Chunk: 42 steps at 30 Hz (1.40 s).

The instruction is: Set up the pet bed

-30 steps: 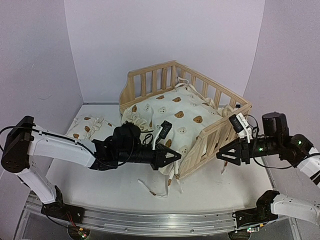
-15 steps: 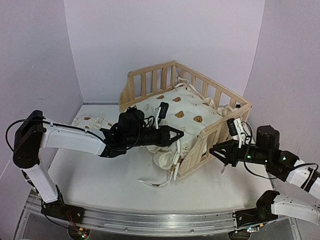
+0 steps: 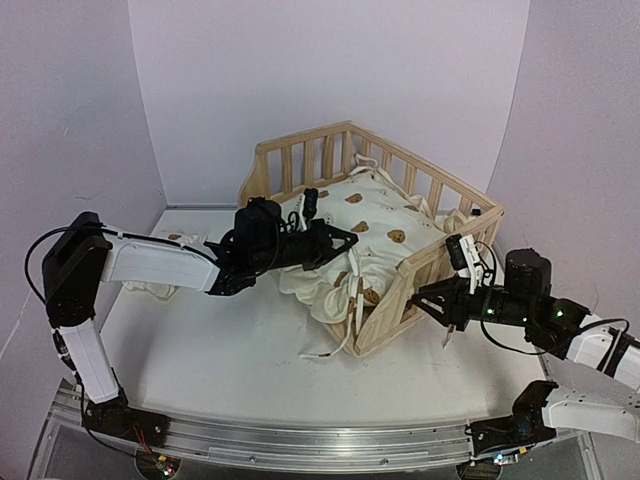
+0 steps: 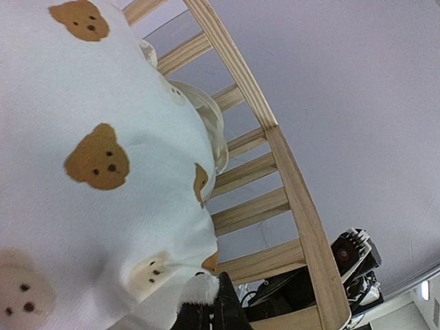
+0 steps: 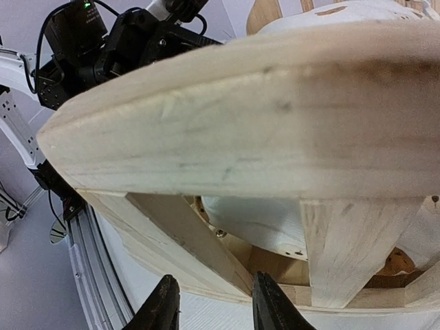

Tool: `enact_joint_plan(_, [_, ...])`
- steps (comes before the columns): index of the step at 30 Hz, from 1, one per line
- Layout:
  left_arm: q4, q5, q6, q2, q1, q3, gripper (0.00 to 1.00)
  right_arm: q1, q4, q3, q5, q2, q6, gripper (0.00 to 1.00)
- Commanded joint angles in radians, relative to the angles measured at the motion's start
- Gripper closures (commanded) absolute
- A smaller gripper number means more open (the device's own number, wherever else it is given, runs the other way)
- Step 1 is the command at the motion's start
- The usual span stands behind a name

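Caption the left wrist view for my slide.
Left end effector pinching the bear-print cushion's fabric tie beside the slatted pine rail.

Rumpled bear-print cushion [image 3: 375, 215] in pine frame [image 3: 430, 258]

Pale pine frame [image 5: 240, 117], cream cushion [image 3: 380, 215] with brown bear faces, white table [image 3: 220, 350], lilac walls [image 3: 330, 70]

Matt pine frame [image 5: 240, 117], soft cloth cushion [image 4: 103, 103]
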Motion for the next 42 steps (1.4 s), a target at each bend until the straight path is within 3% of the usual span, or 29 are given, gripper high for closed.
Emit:
enact_joint_plan(1, [0.140, 0.101, -0.095, 0.088, -0.003, 0.131, 1.00, 0.008, 0.070, 0.004, 0.070, -0.034, -0.011, 0.64])
enact_joint_plan(7, [0.197, 0.194, -0.154, 0.210, -0.014, 0.252, 0.99, 0.013, 0.214, -0.052, 0.156, -0.031, 0.001, 0.70])
enact_joint_plan(17, [0.199, 0.218, -0.108, 0.276, -0.084, 0.317, 0.89, 0.045, 0.363, -0.084, 0.228, 0.043, 0.047, 0.73])
enact_joint_plan(26, [0.199, 0.225, -0.045, 0.360, -0.135, 0.397, 0.94, 0.076, 0.434, -0.146, 0.367, 0.019, 0.118, 0.74])
enact_joint_plan(35, [0.200, 0.228, -0.010, 0.353, -0.151, 0.393, 0.98, 0.079, 0.377, -0.131, 0.404, -0.006, 0.160, 0.58])
enact_joint_plan(42, [0.202, 0.263, 0.001, 0.361, -0.171, 0.410, 0.99, 0.079, 0.379, -0.107, 0.380, 0.014, 0.216, 0.56])
